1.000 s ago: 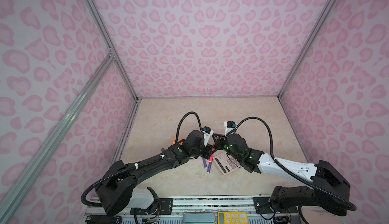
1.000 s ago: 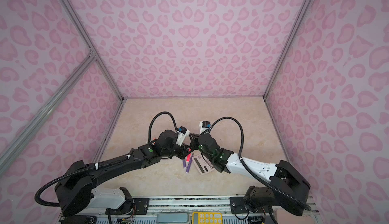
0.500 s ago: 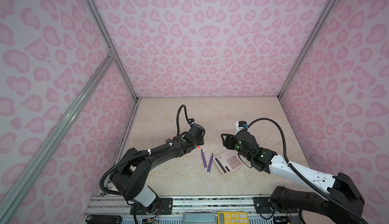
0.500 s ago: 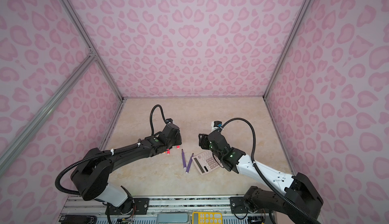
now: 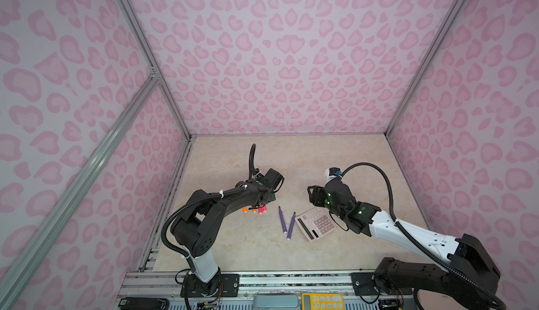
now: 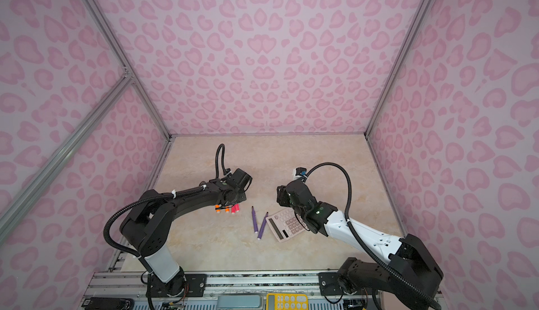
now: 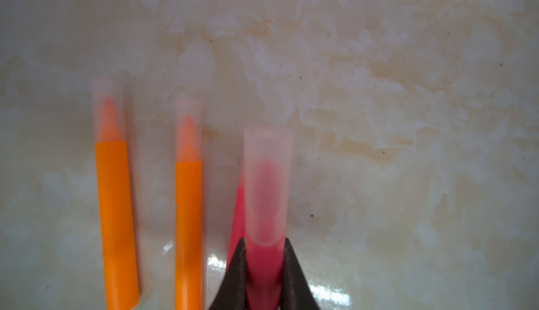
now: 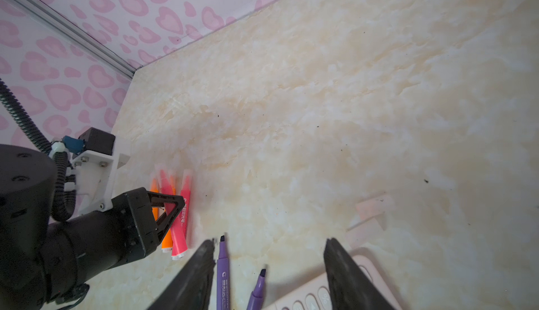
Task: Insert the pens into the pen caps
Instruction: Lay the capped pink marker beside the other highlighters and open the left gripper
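A: Pen status?
B: Pink-red pen (image 7: pixel 264 264) is clamped in the left gripper (image 7: pixel 264 241), with a clear cap (image 7: pixel 267 177) on its tip. Two orange pens (image 7: pixel 115 206) lie beside it, also capped. A second pink-red pen (image 8: pixel 181 224) is alongside.
A: Purples?
B: Two purple pens (image 5: pixel 281 219) lie bare-tipped on the table (image 5: pixel 320 162), just beside the pink calculator (image 5: pixel 316 224). Two loose caps (image 8: pixel 372 206) lie nearby.
A: Right side?
B: Right gripper (image 8: pixel 269 241) hangs above the purples, jaws apart, holding nothing.
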`<action>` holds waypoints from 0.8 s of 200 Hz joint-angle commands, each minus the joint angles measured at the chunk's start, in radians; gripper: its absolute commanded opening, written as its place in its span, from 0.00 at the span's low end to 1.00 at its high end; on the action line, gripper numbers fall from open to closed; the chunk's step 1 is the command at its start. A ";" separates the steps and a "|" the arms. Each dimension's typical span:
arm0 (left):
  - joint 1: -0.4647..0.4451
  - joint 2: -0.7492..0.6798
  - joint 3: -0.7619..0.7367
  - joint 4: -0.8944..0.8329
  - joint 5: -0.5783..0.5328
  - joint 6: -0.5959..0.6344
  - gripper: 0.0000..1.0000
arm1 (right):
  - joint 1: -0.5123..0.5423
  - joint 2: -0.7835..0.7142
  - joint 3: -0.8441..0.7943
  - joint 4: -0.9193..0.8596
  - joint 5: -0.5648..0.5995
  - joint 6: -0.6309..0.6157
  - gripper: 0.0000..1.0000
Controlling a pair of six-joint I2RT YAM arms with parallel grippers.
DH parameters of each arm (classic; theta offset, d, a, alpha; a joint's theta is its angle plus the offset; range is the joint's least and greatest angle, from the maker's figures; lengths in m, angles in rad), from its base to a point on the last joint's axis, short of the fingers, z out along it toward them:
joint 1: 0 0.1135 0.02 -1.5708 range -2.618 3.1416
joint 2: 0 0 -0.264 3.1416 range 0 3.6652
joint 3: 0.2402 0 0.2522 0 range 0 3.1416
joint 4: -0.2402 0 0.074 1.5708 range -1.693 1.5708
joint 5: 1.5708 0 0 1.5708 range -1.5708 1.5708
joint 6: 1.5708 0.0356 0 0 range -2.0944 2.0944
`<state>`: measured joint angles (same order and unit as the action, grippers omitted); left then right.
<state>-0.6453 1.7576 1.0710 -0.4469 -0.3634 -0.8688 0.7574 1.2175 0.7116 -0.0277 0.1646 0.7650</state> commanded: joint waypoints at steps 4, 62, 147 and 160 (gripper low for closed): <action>0.003 0.033 0.046 -0.054 -0.017 0.000 0.03 | -0.001 0.013 0.006 -0.015 0.015 -0.012 0.61; 0.003 0.118 0.088 -0.055 0.061 0.023 0.04 | -0.003 0.024 0.017 -0.025 -0.003 -0.016 0.60; 0.003 0.100 0.074 -0.039 0.071 0.039 0.35 | -0.007 0.019 0.017 -0.033 0.006 -0.011 0.60; 0.002 0.092 0.071 -0.034 0.073 0.040 0.35 | -0.007 0.017 0.017 -0.030 -0.014 -0.012 0.60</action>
<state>-0.6430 1.8671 1.1500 -0.4755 -0.2901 -0.8349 0.7506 1.2373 0.7296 -0.0517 0.1562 0.7559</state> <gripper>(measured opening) 0.353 0.600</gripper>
